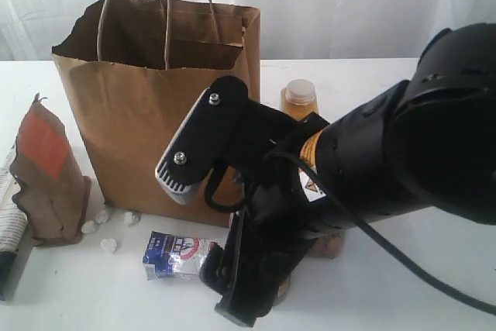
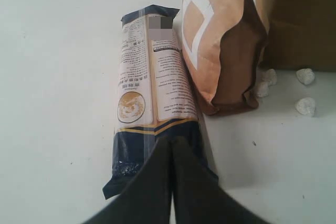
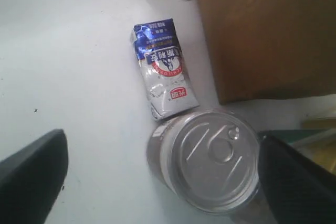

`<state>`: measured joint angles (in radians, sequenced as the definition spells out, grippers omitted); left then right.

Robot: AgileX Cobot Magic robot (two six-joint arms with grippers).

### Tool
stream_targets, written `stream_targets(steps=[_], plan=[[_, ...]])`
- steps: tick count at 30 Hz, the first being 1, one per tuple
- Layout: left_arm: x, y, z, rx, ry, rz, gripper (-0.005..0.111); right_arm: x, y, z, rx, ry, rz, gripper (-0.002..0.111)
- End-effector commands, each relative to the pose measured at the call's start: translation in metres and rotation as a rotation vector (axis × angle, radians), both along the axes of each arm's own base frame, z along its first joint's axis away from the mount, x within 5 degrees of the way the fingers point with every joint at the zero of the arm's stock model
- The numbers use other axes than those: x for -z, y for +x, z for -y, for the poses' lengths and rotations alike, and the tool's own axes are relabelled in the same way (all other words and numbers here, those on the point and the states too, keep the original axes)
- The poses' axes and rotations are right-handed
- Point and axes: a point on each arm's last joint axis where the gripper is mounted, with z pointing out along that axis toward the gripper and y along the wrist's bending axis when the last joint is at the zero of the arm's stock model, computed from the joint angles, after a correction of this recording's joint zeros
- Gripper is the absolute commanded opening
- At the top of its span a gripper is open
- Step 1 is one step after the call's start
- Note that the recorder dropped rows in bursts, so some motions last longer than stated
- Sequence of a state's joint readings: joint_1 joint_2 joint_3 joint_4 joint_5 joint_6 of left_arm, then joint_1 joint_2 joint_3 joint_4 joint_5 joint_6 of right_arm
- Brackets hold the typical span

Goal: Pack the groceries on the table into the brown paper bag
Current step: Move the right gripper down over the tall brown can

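The brown paper bag (image 1: 155,122) stands open and upright on the table (image 1: 77,292). My right gripper (image 3: 163,156) is open and hangs over the silver-lidded dark can (image 3: 215,158), its fingers (image 3: 34,177) wide on either side and apart from the can. The blue-white packet (image 3: 163,72) lies flat just beyond the can, beside the bag's wall (image 3: 268,30). My left gripper (image 2: 172,148) is shut and empty over the dark end of the long blue-white package (image 2: 149,93). The brown pouch (image 2: 226,51) stands next to that package. The orange bottle (image 1: 298,98) stands to the right of the bag.
White lumps (image 1: 101,226) lie scattered by the foot of the bag, between the pouch (image 1: 46,176) and the packet (image 1: 174,255). The bulky right arm (image 1: 372,160) fills the front right of the exterior view and hides the can there. The left gripper is outside that view.
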<state>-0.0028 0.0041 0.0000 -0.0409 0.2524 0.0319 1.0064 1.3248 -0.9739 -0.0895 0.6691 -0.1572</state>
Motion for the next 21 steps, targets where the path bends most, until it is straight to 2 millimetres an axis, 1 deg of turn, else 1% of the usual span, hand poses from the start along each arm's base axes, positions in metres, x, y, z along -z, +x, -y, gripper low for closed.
stream_targets(steps=[1, 3, 6, 9, 12, 16, 21], plan=[[-0.001, 0.000, 0.000, -0.004, -0.011, 0.008, 0.000, 0.008, 0.006, -0.001, 0.228, 0.033, -0.091, 0.090], [-0.001, 0.000, 0.000, -0.004, -0.011, 0.008, 0.000, 0.014, 0.010, 0.000, 0.362, 0.034, -0.132, 0.090], [-0.001, 0.000, 0.000, -0.004, -0.011, 0.008, 0.000, 0.022, 0.015, -0.001, 0.509, 0.035, -0.188, 0.090], [-0.001, 0.000, 0.000, -0.004, -0.011, 0.008, 0.000, 0.027, 0.018, -0.004, 0.570, -0.005, -0.216, 0.090], [-0.001, 0.000, 0.000, -0.004, -0.011, 0.008, 0.000, 0.031, 0.024, -0.005, 0.615, -0.062, -0.199, 0.090], [-0.001, 0.000, 0.000, -0.004, -0.011, 0.008, 0.000, 0.036, 0.037, -0.007, 0.671, -0.042, -0.206, 0.090], [-0.001, 0.000, 0.000, -0.004, -0.011, 0.008, 0.000, 0.045, 0.044, -0.011, 0.696, -0.025, -0.224, 0.090]])
